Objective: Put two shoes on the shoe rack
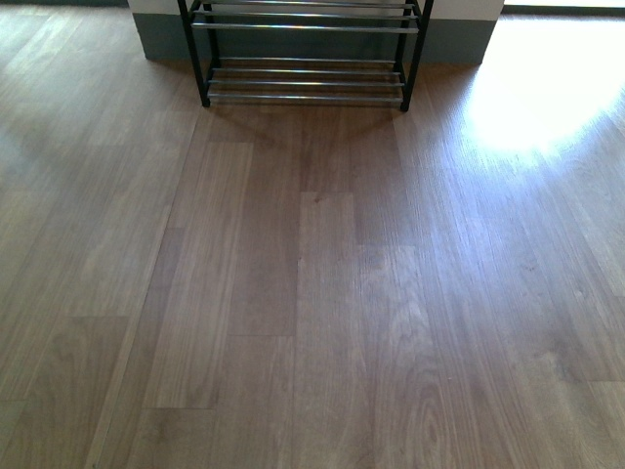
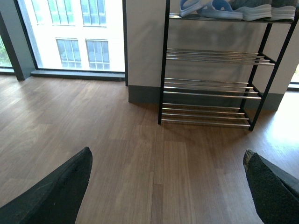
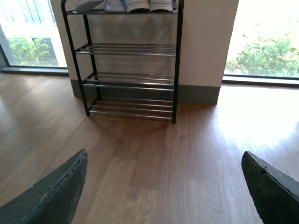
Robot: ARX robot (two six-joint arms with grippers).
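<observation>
Rack stands far centre on the floor, against the wall; slides and sneakers side by side on its top shelf.

Shoe rack: matt black metal frame, glossy chrome bars. Beneath it, floor: smooth wood-grain planks, slight sheen.

You see a rack with a black frame and shiny chrome bars. On its top shelf, slides are pale blue and sneakers show white soles. The floor is brown wood grain; the wall is off-white with a grey skirting.
</observation>
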